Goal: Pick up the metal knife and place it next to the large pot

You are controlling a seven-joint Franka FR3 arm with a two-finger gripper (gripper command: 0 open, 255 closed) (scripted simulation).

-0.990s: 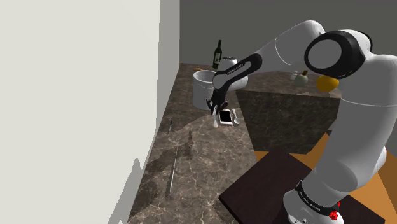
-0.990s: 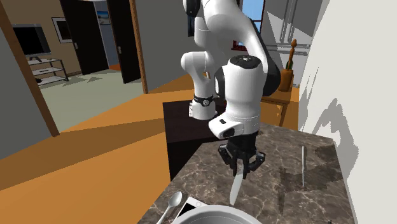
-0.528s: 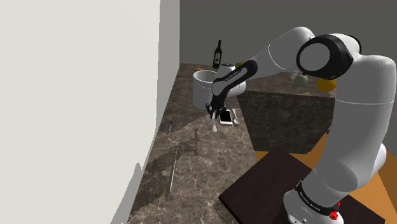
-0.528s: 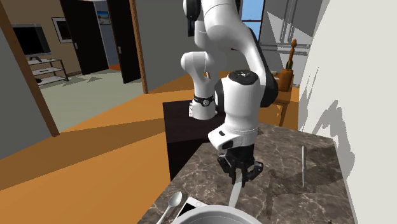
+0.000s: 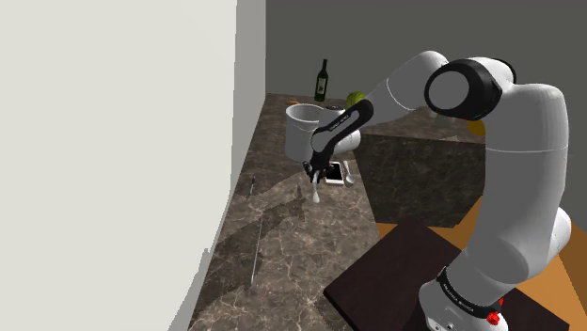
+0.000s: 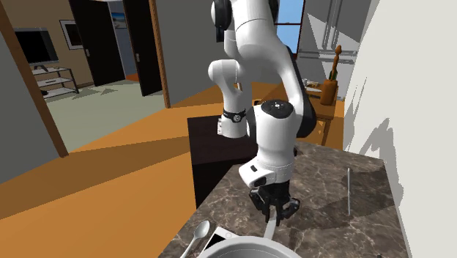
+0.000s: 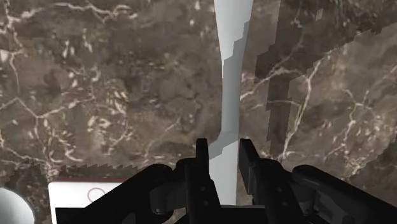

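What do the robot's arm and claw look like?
The white, rounded robot arm is made of fat, smooth tubes linked by dark joints. One joint has a big round black cap. Near the bottom there is a dark band with small white letters and a little red dot. At the tip sits the all-black two-finger claw, which looks boxy and angular.

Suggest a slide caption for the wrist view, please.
The gripper clasps the pale knife, handle pointing at the dark veined countertop.
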